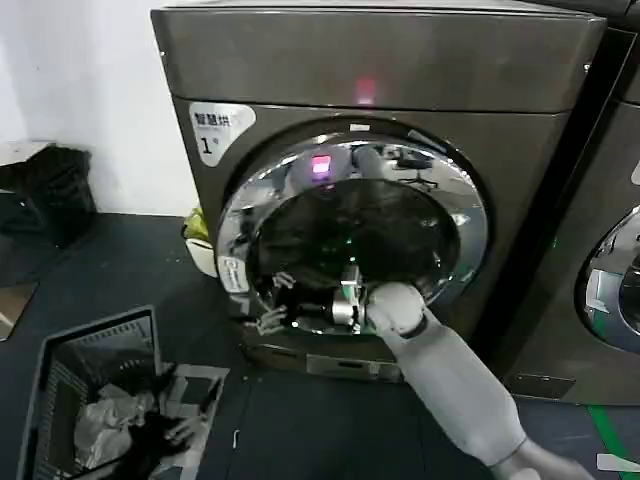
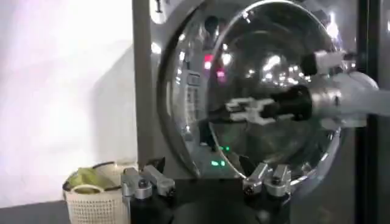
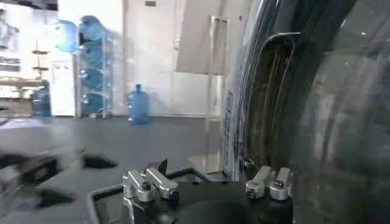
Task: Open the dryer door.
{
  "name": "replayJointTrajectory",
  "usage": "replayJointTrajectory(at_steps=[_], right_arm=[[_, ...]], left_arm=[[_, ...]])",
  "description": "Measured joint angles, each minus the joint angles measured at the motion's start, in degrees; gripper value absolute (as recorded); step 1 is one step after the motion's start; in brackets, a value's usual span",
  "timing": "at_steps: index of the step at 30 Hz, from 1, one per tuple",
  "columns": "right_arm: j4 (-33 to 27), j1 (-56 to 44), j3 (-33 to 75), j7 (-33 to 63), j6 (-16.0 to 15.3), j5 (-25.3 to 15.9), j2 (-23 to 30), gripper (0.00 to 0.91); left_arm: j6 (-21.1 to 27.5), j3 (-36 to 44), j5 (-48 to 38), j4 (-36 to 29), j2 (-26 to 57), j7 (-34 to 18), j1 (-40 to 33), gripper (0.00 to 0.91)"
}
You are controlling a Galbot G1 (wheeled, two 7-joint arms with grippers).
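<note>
The dryer door (image 1: 352, 235), a round porthole with a wide polished chrome ring around dark tinted glass, sits on the front of the dryer (image 1: 380, 80) and faces out toward the robot. In the left wrist view its left edge (image 2: 183, 91) stands a little off the dark bronze-grey front panel, so the door looks slightly ajar, hinged on the robot's right. The right wrist view shows a long upright recessed handle slot (image 3: 268, 103) in the door's rim.

The right gripper (image 1: 300, 305) reaches across the lower part of the glass, its pale padded forearm rising from the lower right; its fingers (image 2: 244, 109) are spread apart, clasping nothing, with the tips close to the door's left rim. The left gripper (image 2: 207, 182) hovers in front of the dryer's lower left, jaws wide apart and empty.

The boxy dryer carries a white "1" sticker (image 1: 215, 130) and a small pink-red light (image 1: 366, 90). A second chrome-ringed machine (image 1: 615, 290) stands just beside it on the right. A white woven basket (image 2: 94, 198) holding yellow-green cloth sits against the dryer's left foot. A dark plastic laundry basket (image 1: 95, 395) with crumpled grey and dark clothes rests on the dark floor.
</note>
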Motion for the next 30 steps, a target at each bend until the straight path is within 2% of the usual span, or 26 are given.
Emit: replayJointTrajectory(at_steps=[4,15,19,26,30], right_arm=[[1.74,-1.32,0.76,-2.06,-0.52,0.97,-1.31,0.907],[5.30,-4.55,2.61,-7.33,-1.53,2.12,-3.99,0.907],[6.18,-5.20,3.27,-8.42,-2.12,2.41,-4.51,0.907],[7.87,-6.87,4.27,-11.78,-2.98,2.84,-5.41,0.907],[9.29,-8.22,5.10,-14.11,-3.61,2.79,-6.11,0.907]], left_arm=[[-0.05,-2.87,-2.55,1.68,2.37,0.16,-1.63,0.907],[6.17,-7.23,-15.87,4.32,11.22,-0.28,-3.12,0.907],[8.09,-6.85,-20.18,5.62,15.16,-2.58,-4.78,0.907],[13.86,-5.63,-21.92,6.94,19.83,-3.42,-7.83,0.907],[18.46,-4.38,-27.23,7.95,22.69,-4.73,-10.04,0.907]])
